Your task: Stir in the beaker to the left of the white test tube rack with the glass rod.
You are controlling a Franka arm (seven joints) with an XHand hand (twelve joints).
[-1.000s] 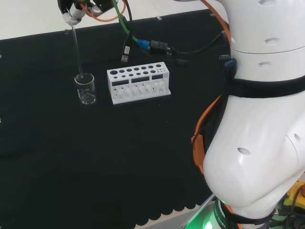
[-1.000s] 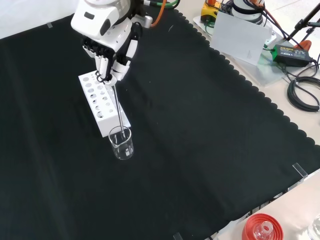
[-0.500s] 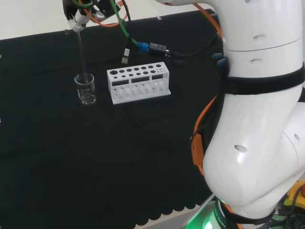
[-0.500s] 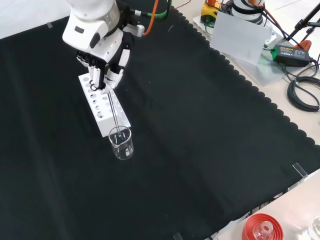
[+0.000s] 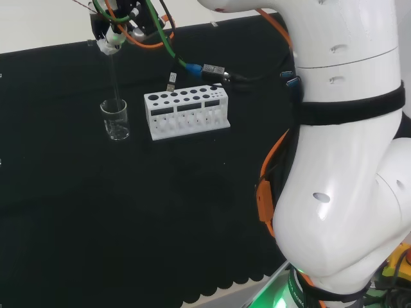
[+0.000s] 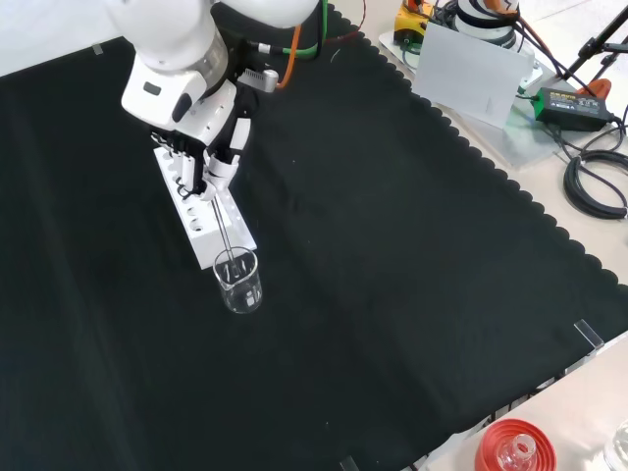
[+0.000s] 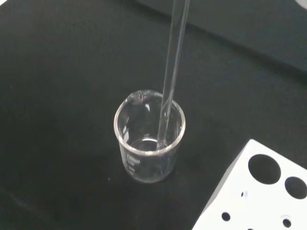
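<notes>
A small clear glass beaker [image 5: 115, 120] [image 6: 238, 281] [image 7: 149, 143] stands on the black cloth beside the white test tube rack [image 5: 186, 110] [image 6: 206, 216] [image 7: 249, 196], left of it in the head view. My hand [image 5: 114, 25] [image 6: 201, 137] hangs above the beaker, its fingers curled round the top of a clear glass rod [image 5: 114, 74] [image 6: 223, 229] [image 7: 171, 67]. The rod runs down nearly upright, and its lower end sits inside the beaker, near the bottom in the wrist view.
Orange, green and black cables [image 5: 192, 61] trail from the wrist above the rack. In the front view, a red ribbed ring stand [image 6: 515, 446] sits off the cloth's near right edge, and a grey box [image 6: 471, 69] and cords lie past the far right edge.
My hand has shifted to the right in the head view and to the left in the front view, tilting the rod; the rod's lower end stays inside the beaker.
</notes>
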